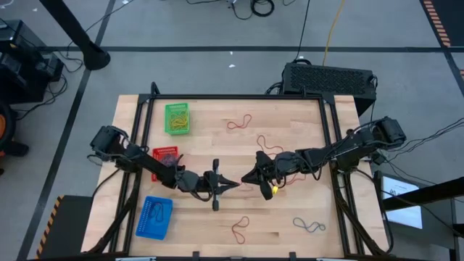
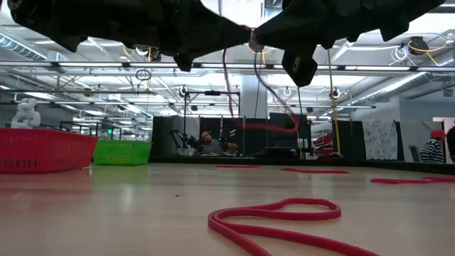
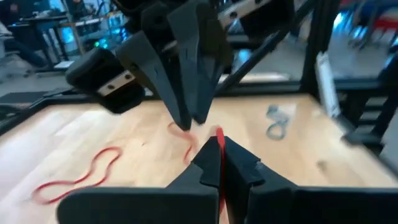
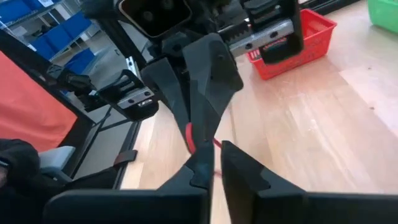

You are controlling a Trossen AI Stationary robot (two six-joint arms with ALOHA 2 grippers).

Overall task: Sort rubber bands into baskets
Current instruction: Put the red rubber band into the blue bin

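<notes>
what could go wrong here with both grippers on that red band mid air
1. The left gripper is shut on the red rubber band while the right gripper sits tip to tip with it; if both pull, the band may stretch and snap away.
2. The band hangs high above the table, so a slip drops it far from the red basket.
3. The fingertips nearly meet and may collide.

You get the worktop (image 1: 290, 217) from straight overhead; another camera sits level on its surface, facing the room. Each wrist camera looks closely at the opposite claw above it.
</notes>
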